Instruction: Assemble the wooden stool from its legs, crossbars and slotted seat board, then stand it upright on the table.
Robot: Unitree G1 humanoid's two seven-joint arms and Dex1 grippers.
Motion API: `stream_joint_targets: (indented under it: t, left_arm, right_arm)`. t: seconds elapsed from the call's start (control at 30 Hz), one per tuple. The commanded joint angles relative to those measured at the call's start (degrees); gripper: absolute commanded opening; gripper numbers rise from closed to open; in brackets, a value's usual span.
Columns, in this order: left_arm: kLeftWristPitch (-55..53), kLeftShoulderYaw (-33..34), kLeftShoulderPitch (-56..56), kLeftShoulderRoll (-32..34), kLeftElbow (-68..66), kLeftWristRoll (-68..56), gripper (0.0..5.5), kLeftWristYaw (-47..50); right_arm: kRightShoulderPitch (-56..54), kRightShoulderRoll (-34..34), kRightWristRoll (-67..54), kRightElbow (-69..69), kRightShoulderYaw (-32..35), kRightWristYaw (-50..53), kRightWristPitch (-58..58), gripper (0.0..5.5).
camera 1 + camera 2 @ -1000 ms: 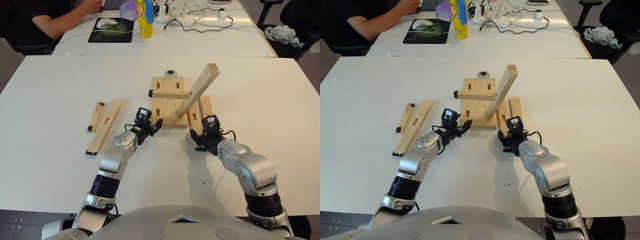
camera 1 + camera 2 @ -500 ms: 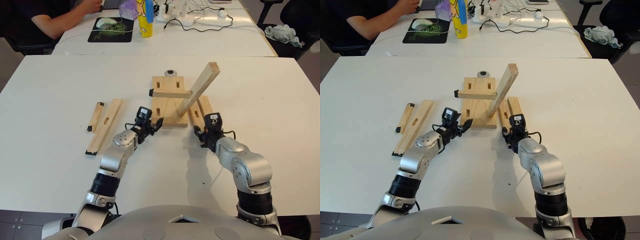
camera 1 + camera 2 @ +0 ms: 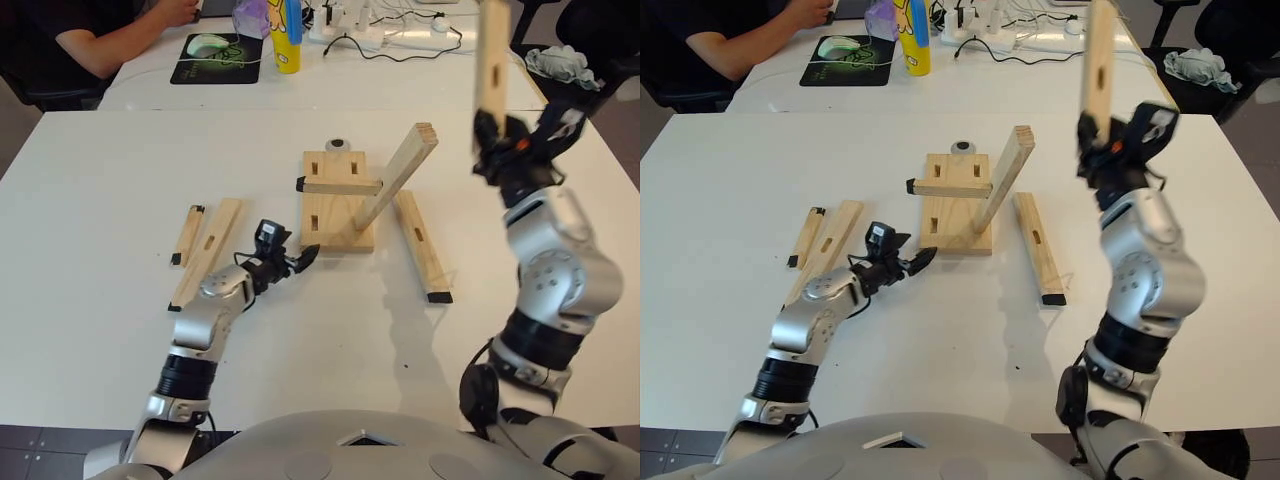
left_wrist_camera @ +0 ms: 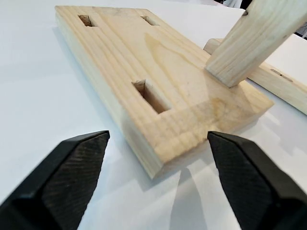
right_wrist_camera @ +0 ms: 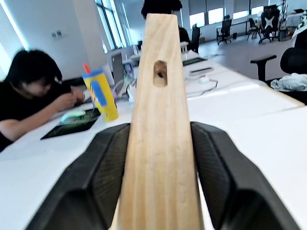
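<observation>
Gripping leg [image 3: 491,55] pointing forward, R fingers [image 5: 103,177] high over table [image 3: 100,180]; L fingers [image 4: 62,182] spread at seat board [image 4: 144,52] edge.

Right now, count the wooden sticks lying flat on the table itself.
3. Left of the seat board, a short stick and a longer stick lie side by side; a third stick lies right of it. None seems hidden.
</observation>
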State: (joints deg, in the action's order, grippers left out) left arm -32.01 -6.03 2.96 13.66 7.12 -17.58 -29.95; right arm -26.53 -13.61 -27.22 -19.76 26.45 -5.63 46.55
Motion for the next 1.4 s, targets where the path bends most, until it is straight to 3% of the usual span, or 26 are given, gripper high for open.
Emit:
stream_joint_targets:
  t: [0.03, 0.2, 0.4, 0.53, 0.73, 1.0, 1.3, 1.4]
  left_arm:
    - [-6.9, 6.8, -3.0, 6.5, 7.3, -10.5, 4.62, -8.4]
    - [-16.8, 18.3, -0.2, 11.0, 11.6, -27.9, 5.37, -12.5]
    - [-21.7, 25.1, 4.1, 12.2, 12.2, -41.0, 5.40, -10.3]
    - [-25.2, 27.2, 6.8, 13.8, 13.8, -50.2, 5.40, -8.5]
    - [-28.7, 26.7, 12.8, 16.2, 14.6, -64.8, 5.40, -2.8]
    - [-28.9, 23.1, 13.7, 18.6, 16.0, -71.7, 5.40, -0.5]
    - [-27.8, 20.6, 12.7, 19.4, 15.2, -71.6, 5.40, 0.2]
    - [-27.9, 20.1, 12.0, 20.0, 14.9, -71.1, 4.97, -0.2]
  right_arm:
    - [-9.3, -6.1, -12.8, 7.5, 6.7, -8.3, 3.1, 2.06]
    - [-15.9, -11.2, -42.1, 7.5, 9.7, -14.6, 19.1, 2.06]
    - [-14.9, -20.5, -69.5, 7.5, 6.8, -15.3, 24.9, 2.06]
    - [-3.9, -24.3, -71.0, 0.7, 1.1, -20.7, 30.4, 2.06]
    - [9.6, -24.2, -71.0, -5.9, -5.9, -22.9, 26.6, 2.06]
    - [12.2, -25.3, -69.0, -5.8, -10.7, -25.5, 21.7, 2.06]
    - [12.4, -27.2, -68.0, -5.7, -13.8, -27.3, 19.3, 2.06]
    - [12.4, -27.5, -67.5, -5.4, -14.1, -27.9, 18.7, 2.06]
